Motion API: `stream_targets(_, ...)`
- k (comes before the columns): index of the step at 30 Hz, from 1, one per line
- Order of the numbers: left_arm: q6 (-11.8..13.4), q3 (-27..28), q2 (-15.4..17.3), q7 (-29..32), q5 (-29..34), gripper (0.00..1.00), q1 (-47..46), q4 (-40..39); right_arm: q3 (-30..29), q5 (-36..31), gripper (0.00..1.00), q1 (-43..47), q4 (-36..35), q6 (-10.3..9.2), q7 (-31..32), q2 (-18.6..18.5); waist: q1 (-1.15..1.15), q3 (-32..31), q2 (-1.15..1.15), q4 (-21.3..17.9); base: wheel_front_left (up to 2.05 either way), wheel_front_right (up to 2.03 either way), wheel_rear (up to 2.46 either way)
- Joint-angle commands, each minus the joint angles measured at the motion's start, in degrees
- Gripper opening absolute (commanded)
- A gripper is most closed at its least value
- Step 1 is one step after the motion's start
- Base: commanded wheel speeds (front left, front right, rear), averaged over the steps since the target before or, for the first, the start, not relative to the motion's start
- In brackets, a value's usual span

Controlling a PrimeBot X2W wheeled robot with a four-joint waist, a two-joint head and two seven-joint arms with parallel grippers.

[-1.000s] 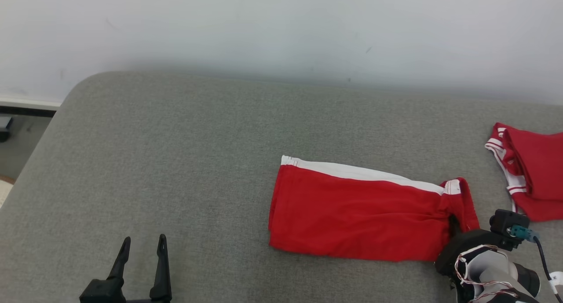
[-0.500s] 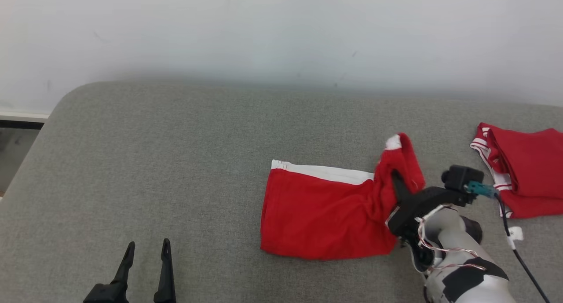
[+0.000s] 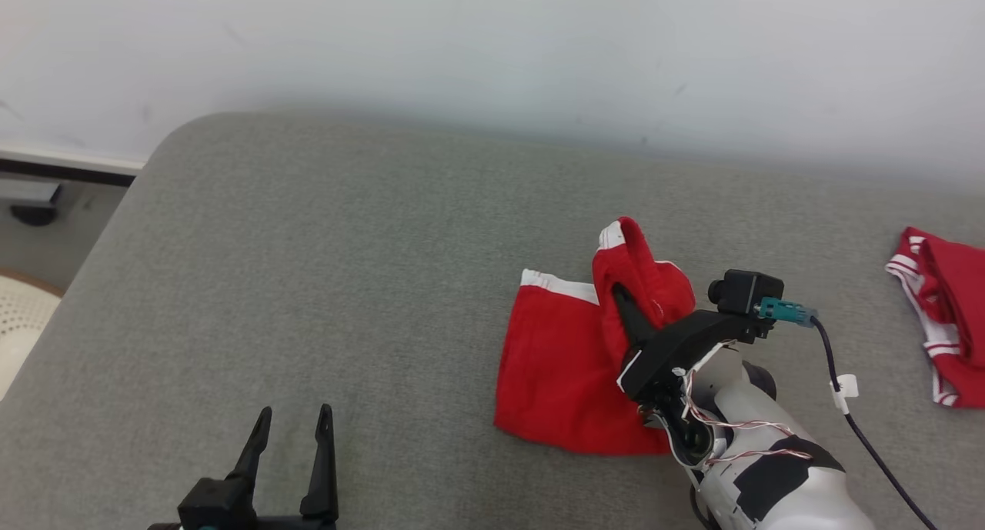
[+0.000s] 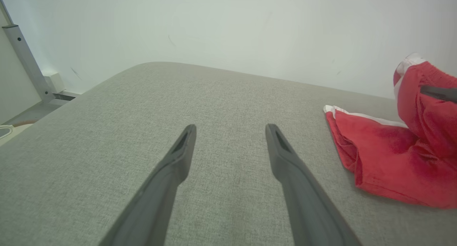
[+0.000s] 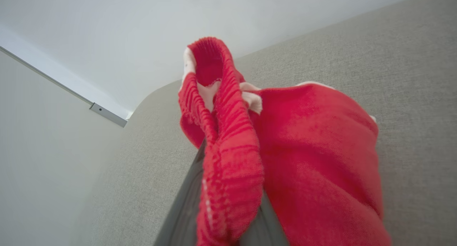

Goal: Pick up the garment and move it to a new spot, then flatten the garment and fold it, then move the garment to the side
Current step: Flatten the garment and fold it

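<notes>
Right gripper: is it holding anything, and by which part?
Yes: the right gripper is shut on the red garment, pinching its ribbed band. The left gripper holds nothing.

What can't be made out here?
- Fingertips of the right gripper: head and right wrist views, wrapped in the raised fold of the red shorts.
- Shorts' lower right corner: head view, behind the right arm.
- Rest of the second red garment: head view, cut off by the right edge.
</notes>
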Motion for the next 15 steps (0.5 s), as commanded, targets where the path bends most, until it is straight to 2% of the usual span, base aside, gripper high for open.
stream_targets(1, 0.3, -0.7, 0.0, -0.2, -0.7, 1.0, -1.1, 0.3, 1.7, 1.8, 0.0, -0.8, 0.8, -0.18, -0.8, 0.1, 0.0, 1.3, -0.01, 2.4, 0.0, 0.0, 0.0)
stream_targets(11, 0.8, -4.6, 0.0, -0.2, -2.2, 1.0, -4.1, 1.0, 12.5, 9.7, 0.0, -4.2, 7.1, -0.17, -6.2, 0.1, 0.0, 3.4, -0.01, 6.2, 0.0, 0.0, 0.0)
stream_targets(15, 0.9, -5.0, 0.0, -0.2, -2.5, 1.0, -4.3, 1.3, 16.0, 8.7, 0.0, -5.4, 10.1, -0.17, -8.6, 0.1, 0.0, 3.5, -0.01, 6.4, 0.0, 0.0, 0.0)
